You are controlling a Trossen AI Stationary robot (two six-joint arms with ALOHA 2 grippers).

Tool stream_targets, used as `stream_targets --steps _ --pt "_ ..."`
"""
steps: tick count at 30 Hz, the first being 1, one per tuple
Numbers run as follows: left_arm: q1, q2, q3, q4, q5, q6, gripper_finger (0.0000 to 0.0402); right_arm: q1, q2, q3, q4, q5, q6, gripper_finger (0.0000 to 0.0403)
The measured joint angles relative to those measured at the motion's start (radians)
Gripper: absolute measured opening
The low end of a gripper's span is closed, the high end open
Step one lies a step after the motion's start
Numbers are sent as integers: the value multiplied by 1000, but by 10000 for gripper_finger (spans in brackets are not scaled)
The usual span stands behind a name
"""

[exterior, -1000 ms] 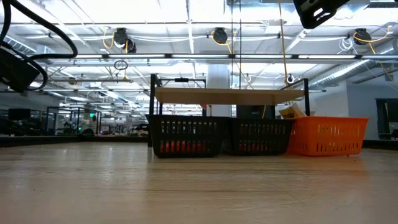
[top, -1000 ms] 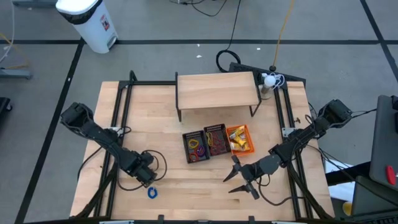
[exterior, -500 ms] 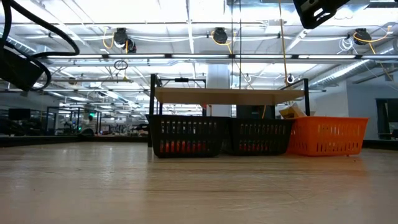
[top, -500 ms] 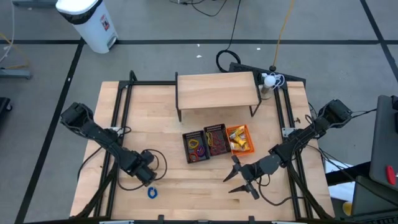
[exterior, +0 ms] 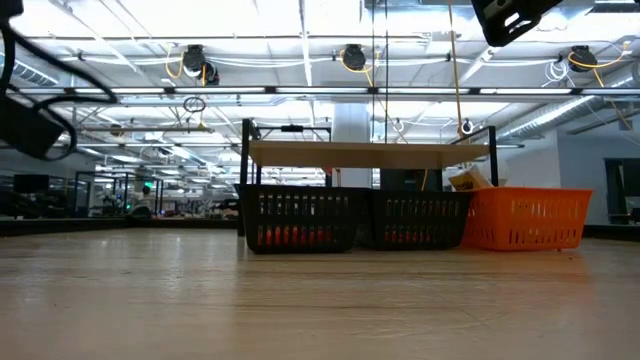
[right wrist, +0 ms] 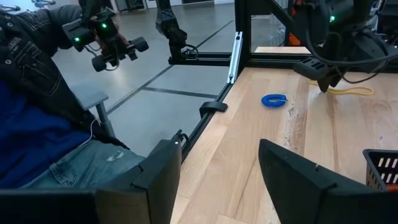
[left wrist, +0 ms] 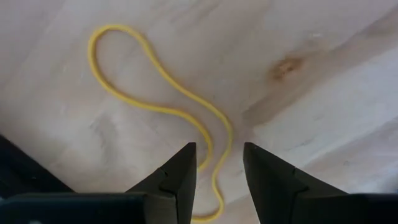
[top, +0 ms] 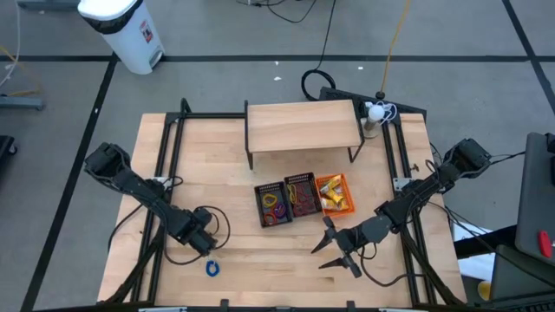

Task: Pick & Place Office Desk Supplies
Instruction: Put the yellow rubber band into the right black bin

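Mostly sorted into three baskets at tabletop centre, yet yellow elastic loop and blue ring still loose near 7 o'clock, left claw released astride the loop, right claw spread, idle near 5 o'clock.

Both arms are matte black, built of slim jointed links with black cables looping beside them. The left gripper ends in two dark, wedge-shaped fingers with angular facets. The right gripper has broader black fingers with flat, slanted faces.
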Motion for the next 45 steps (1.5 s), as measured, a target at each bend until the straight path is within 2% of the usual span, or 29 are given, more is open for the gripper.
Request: stream_targets --steps 5,12,15,18,20,31,37,45 --pt "0 -6 -56 57 29 -32 134 0 0 0 0 0 0 208" --pt "0 -4 -62 77 26 -35 129 0 0 0 0 0 0 205" --pt "0 -3 -63 99 16 -40 96 0 0 0 0 0 0 204" --pt "0 -3 -63 107 6 -43 33 0 0 0 0 0 0 207" --pt "0 -3 -63 107 0 -43 11 0 0 0 0 0 0 207" --pt "4 -2 -59 102 47 69 1 0 0 0 1 1 0 208" --pt "17 -28 3 84 79 131 0 -1 0 0 16 29 -8 208" --pt "44 -85 130 13 -29 226 0 -1 0 0 75 27 -43 204"
